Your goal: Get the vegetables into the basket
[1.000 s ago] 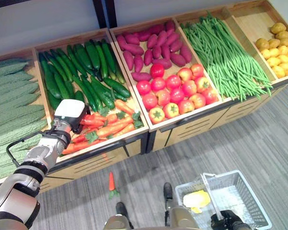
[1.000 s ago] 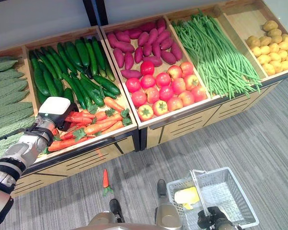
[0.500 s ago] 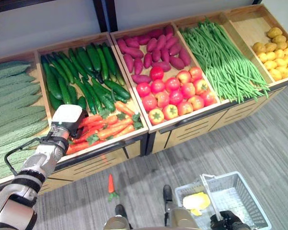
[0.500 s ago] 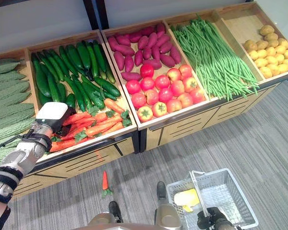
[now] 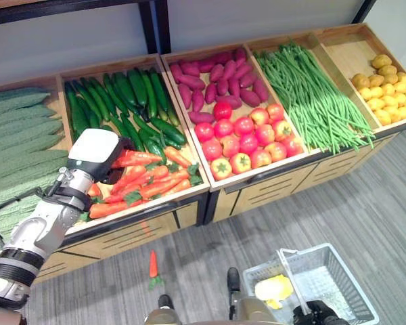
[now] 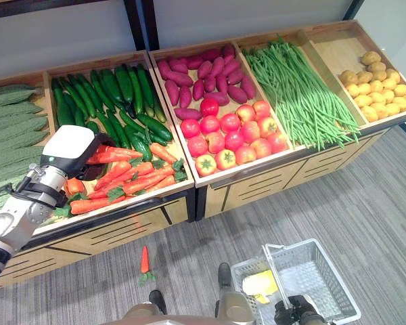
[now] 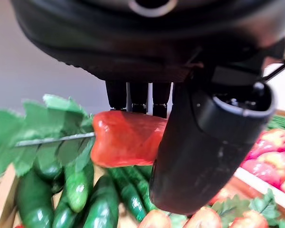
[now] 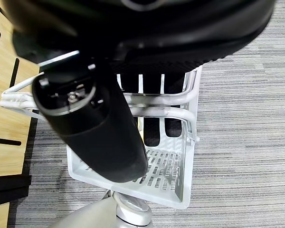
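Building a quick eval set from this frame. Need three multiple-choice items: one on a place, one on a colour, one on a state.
1. Where does the stray carrot lie?
A. on the floor in front of the stand
B. in the basket
C. among the green beans

2. What colour is the item inside the basket?
A. purple
B. yellow
C. green

3. What is the left hand doing?
A. hanging open
B. pressing flat on cucumbers
C. holding a carrot

Answers:
1. A, it rests on the grey floor below the carrot bin.
2. B, a yellow item shows through the basket's top.
3. C, fingers and thumb pinch the held carrot. The right hand grips the basket's handle.
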{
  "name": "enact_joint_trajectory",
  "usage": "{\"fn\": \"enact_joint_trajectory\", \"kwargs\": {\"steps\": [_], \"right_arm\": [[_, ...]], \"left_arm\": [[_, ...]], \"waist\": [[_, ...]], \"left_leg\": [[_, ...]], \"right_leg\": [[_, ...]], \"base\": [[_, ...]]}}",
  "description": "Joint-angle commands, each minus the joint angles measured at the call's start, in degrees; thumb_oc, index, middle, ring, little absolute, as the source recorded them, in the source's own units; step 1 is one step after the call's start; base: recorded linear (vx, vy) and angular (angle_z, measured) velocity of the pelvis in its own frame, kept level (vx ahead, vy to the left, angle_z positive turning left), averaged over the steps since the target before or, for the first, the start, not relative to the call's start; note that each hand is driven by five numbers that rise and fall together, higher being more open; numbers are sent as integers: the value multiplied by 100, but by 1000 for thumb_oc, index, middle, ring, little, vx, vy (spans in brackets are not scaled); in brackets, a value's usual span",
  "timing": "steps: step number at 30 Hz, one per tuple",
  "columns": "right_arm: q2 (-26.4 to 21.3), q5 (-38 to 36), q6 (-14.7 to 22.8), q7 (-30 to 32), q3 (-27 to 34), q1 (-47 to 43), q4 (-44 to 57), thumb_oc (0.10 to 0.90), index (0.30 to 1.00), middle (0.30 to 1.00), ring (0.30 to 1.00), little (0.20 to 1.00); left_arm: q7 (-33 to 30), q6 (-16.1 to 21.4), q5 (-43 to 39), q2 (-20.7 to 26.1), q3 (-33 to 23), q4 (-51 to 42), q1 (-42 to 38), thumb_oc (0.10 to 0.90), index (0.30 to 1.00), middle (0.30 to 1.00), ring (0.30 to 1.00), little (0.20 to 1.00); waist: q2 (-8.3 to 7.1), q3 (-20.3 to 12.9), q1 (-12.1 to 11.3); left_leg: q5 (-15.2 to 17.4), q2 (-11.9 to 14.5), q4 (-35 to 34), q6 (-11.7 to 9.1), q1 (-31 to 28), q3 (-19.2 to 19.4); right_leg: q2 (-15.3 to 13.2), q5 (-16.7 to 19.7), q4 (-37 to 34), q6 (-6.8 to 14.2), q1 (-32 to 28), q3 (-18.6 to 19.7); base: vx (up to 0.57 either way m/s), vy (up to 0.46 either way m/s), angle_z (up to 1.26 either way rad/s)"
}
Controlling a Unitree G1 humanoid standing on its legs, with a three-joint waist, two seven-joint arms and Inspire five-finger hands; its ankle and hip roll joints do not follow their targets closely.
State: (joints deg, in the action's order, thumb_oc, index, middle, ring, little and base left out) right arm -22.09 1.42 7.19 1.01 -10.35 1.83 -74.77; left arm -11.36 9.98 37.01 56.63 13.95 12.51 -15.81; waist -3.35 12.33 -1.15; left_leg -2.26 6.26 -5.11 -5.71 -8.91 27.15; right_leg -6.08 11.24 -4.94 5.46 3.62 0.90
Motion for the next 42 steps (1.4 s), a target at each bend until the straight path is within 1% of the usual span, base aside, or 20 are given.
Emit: {"fn": "enact_joint_trajectory", "kwargs": {"steps": [1,5,11,15,21,27,31,32,35,37,38,39,40,41,42], "right_arm": [[-196,26,137,-27,-50,68,-67,400,300,300,300,300],[-204,6,131,-50,-46,76,-105,400,300,300,300,300],[-198,-16,132,-99,-48,114,-140,400,300,300,300,300],[-195,-13,132,-102,-42,123,-132,400,300,300,300,300],[-202,0,125,-154,-20,154,-137,400,300,300,300,300],[-242,14,114,-158,13,150,-83,400,300,300,300,300],[-276,19,120,-155,31,128,-47,400,300,300,300,300],[-291,23,130,-145,42,107,-27,400,300,300,300,300],[-296,10,134,-125,102,107,5,400,300,300,300,300],[-303,22,143,-116,140,137,22,400,300,300,300,300],[-300,25,139,-118,188,153,44,400,300,300,300,300],[-293,25,144,-102,217,170,44,400,300,300,300,300],[-250,1,137,-93,214,154,43,400,300,300,300,300],[-252,0,137,-93,211,152,42,400,300,300,300,300],[-229,-2,127,-96,208,126,45,400,300,300,300,300]], "left_arm": [[-21,169,-136,431,-71,-332,-663,400,300,300,300,300],[120,252,-189,604,60,-438,-726,400,300,300,300,300],[223,315,-208,651,163,-544,-711,400,300,300,300,300],[266,333,-224,630,201,-584,-687,400,300,300,300,300],[362,334,-275,437,188,-599,-466,400,300,300,300,300],[420,353,-311,454,240,-649,-519,400,300,300,300,300],[448,382,-343,523,312,-694,-617,400,300,300,300,300],[440,394,-359,527,388,-671,-693,400,300,300,300,300],[461,403,-377,555,443,-728,-772,400,300,300,300,300],[474,428,-380,598,510,-754,-838,400,300,300,300,300],[479,468,-392,622,498,-843,-850,400,300,300,300,300],[475,495,-390,649,484,-879,-845,400,300,300,300,300],[465,489,-421,683,407,-890,-787,400,300,300,300,300],[465,490,-421,684,397,-893,-778,400,300,300,300,300],[473,475,-447,701,337,-915,-731,400,300,300,300,300]], "waist": [[137,-227,-58],[155,-240,-61],[161,-248,-57],[150,-239,-52],[128,-230,-70],[110,-205,-69],[79,-151,-76],[49,-111,-60],[23,-86,-29],[13,-90,25],[5,-92,105],[-20,-85,163],[12,-73,131],[14,-71,128],[43,-56,84]], "left_leg": [[165,8,11,-194,90,-335],[164,8,11,-200,74,-325],[175,0,11,-199,48,-325],[188,-7,11,-192,41,-320],[241,-44,11,-146,-13,-298],[281,-111,11,-89,-36,-291],[272,-222,11,-8,-34,-290],[293,-292,81,36,19,-280],[370,-367,203,107,106,-261],[396,-465,132,179,105,-232],[393,-568,26,234,81,-179],[422,-618,11,272,118,-54],[465,-584,21,334,135,118],[471,-582,22,333,131,125],[466,-534,29,373,135,236]], "right_leg": [[-481,-458,387,475,-121,-367],[-485,-458,384,477,-139,-369],[-482,-466,386,479,-150,-383],[-480,-465,391,482,-147,-378],[-489,-499,398,489,-175,-366],[-525,-531,445,512,-169,-342],[-587,-550,545,526,-121,-270],[-644,-537,622,543,-76,-209],[-735,-497,724,590,29,-116],[-805,-380,780,652,143,-3],[-861,-64,780,735,295,158],[-916,210,742,827,477,288],[-893,82,955,822,643,209],[-889,64,984,821,656,219],[-865,-116,1233,788,687,29]], "base": [[0,0,0],[0,0,0],[0,0,0],[0,0,0],[0,0,0],[2,43,0],[-20,76,-1],[-50,114,-1],[-51,138,-2],[-62,171,-3],[-144,230,-7],[-212,272,-45],[-155,165,-65],[-144,117,-96],[-97,49,-85]]}}
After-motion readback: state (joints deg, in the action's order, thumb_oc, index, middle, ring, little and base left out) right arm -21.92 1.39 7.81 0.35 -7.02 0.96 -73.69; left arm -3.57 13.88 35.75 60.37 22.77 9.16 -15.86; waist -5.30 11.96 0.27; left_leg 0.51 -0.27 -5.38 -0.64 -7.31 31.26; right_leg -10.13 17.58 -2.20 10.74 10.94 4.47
